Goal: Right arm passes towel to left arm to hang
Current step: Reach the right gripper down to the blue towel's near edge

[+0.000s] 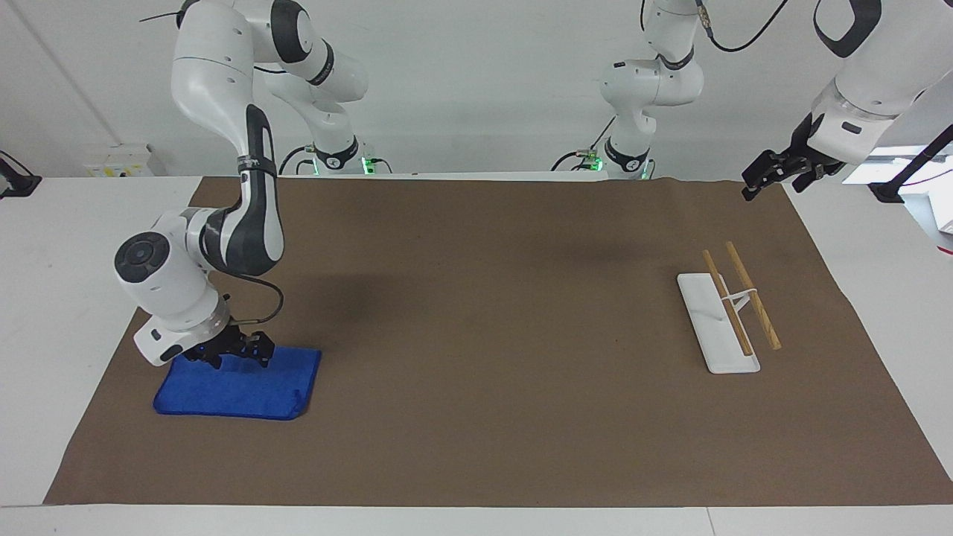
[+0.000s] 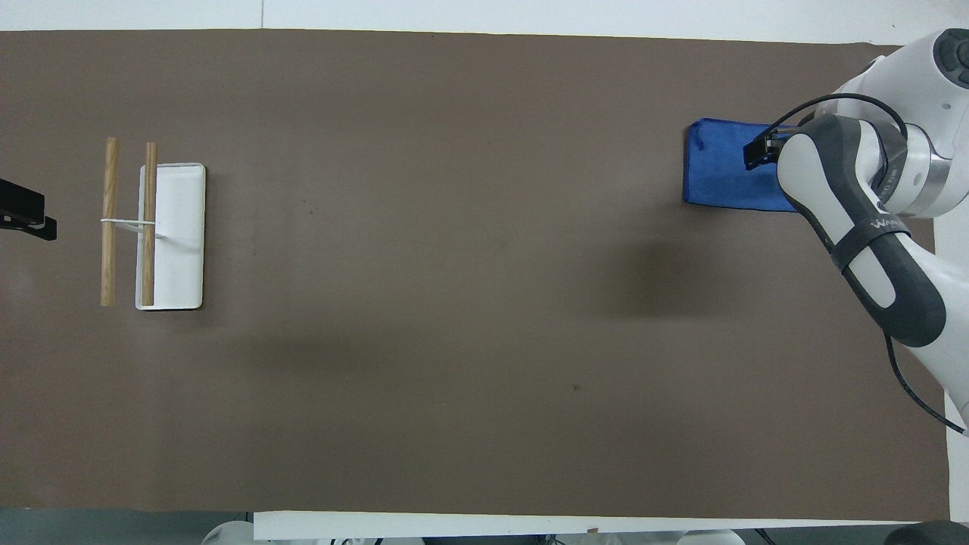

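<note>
Towel [image 1: 237, 385] lies flat on the brown mat [image 1: 476, 417] at the right arm's end of the table, farther from the robots than the mat's middle. Your right arm [image 1: 242, 216] is bent down over it, and the right gripper [image 1: 229, 356] sits low over the towel's middle, fingers spread apart, tips at or just above the cloth; you can't tell contact from either view. From overhead the arm's forearm and wrist cover about half the towel [image 2: 723, 172], and only part of the black gripper [image 2: 759, 154] pokes out over the blue.

Your left arm [image 1: 867, 74] waits at its own end, left gripper [image 1: 761, 182] up in the air at the mat's end, about midway between its near and far edges. Fingers there: wide apart. Overhead shows only its black tip [image 2: 23, 212] at the frame edge.

Rack [image 1: 726, 313] stands on the mat at the left arm's end: white base [image 2: 176, 235] with two wooden bars [image 2: 129, 221] held over it on a thin white bracket. Nothing touching it. Rack and towel are well apart.
</note>
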`<state>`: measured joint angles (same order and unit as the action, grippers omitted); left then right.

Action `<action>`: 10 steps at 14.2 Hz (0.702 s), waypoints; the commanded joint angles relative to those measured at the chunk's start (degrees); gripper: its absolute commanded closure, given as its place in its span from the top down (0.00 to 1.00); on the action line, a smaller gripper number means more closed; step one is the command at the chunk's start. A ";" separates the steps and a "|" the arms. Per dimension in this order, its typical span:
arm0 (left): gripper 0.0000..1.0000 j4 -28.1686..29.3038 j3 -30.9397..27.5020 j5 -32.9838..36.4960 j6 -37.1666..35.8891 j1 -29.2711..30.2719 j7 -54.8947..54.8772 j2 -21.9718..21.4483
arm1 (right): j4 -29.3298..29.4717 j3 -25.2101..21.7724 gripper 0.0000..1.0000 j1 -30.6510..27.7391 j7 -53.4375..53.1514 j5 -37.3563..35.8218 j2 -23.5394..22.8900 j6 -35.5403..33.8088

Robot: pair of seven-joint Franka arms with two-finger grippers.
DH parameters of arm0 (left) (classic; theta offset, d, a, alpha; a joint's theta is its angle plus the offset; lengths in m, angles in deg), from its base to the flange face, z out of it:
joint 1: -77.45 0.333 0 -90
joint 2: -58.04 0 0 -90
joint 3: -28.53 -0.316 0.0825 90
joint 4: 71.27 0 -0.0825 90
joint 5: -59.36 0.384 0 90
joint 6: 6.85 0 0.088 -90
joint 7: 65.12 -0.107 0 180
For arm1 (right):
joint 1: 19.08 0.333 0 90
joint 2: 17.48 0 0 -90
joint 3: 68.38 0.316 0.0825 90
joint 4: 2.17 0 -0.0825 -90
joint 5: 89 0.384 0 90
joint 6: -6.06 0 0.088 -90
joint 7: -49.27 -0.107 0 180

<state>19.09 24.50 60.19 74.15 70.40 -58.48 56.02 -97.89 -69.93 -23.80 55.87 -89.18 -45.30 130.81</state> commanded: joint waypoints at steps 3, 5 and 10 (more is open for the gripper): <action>1.00 2.01 -0.02 0.75 0.30 0.02 0.75 -1.85 | -8.85 0.50 0.92 -2.21 4.81 1.15 2.14 7.77; 1.00 2.01 0.07 0.75 0.30 0.02 0.75 -1.85 | -9.22 0.50 0.90 -2.22 5.18 1.15 2.24 7.87; 1.00 2.01 -0.02 0.75 0.30 0.02 0.75 -1.85 | -10.18 0.58 0.84 -2.31 5.70 1.41 2.67 7.43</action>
<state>19.19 24.49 60.19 74.15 70.40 -58.46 55.87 -105.68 -69.89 -25.41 59.64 -89.16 -44.50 137.71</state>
